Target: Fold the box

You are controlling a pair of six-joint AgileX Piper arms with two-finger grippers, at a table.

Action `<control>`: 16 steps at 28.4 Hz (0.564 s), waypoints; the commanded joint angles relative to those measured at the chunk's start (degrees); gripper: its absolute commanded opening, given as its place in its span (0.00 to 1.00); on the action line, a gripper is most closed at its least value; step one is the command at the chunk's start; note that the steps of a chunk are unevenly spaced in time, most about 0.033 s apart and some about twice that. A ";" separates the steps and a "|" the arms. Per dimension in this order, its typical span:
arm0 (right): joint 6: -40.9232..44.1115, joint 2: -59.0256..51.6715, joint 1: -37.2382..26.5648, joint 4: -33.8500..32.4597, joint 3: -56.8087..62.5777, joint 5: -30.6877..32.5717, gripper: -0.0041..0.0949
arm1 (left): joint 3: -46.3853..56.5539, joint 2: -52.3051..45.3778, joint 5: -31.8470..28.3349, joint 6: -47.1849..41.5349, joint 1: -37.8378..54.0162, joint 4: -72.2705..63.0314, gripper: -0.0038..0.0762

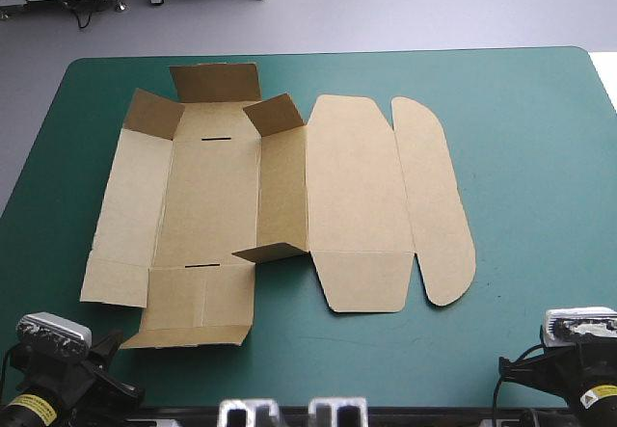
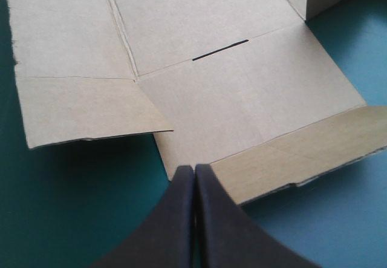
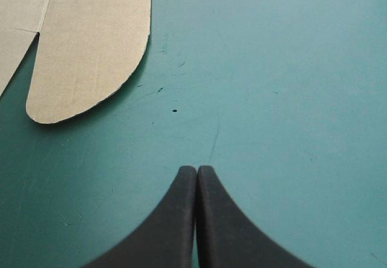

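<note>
Currently | box (image 1: 212,196) lies mostly flat, left of centre on teal-green cover (image 1: 521,138), some flaps part-raised | left gripper (image 2: 194,170) pressed together at near end flap (image 2: 302,153) | right gripper (image 3: 197,170) pressed together over bare cover, rounded lid flap (image 3: 91,50) ahead | advice: probably slide under flap, lift along crease, steady sheet

Bright, diffuse light falls from above on the teal-green cover (image 1: 521,157). The box (image 1: 212,205) throws only short, soft shadows beside its raised flaps. Around the left gripper (image 2: 195,169) the cover lies darker, shaded beneath the lifted board edge. Ahead of the right gripper (image 3: 197,169) it is evenly lit, with fine scuffs showing.
</note>
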 commanded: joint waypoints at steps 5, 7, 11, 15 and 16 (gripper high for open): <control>-0.18 0.64 0.28 0.43 -1.23 -3.28 0.02 | -9.09 3.96 -3.71 -0.13 -0.03 0.69 0.04; -0.18 0.64 0.28 0.43 -1.23 -3.28 0.02 | -13.07 7.32 -2.79 -0.13 -0.03 0.69 0.04; -0.18 0.64 0.28 0.43 -1.23 -3.28 0.02 | -22.81 17.65 -0.35 -0.13 -0.03 2.79 0.04; -0.18 0.64 0.28 0.43 -1.23 -3.28 0.02 | -32.79 28.12 -1.29 0.19 -0.03 6.26 0.04; -0.18 0.64 0.28 0.43 -1.23 -3.28 0.02 | -35.02 30.84 -1.72 1.35 -0.03 6.81 0.04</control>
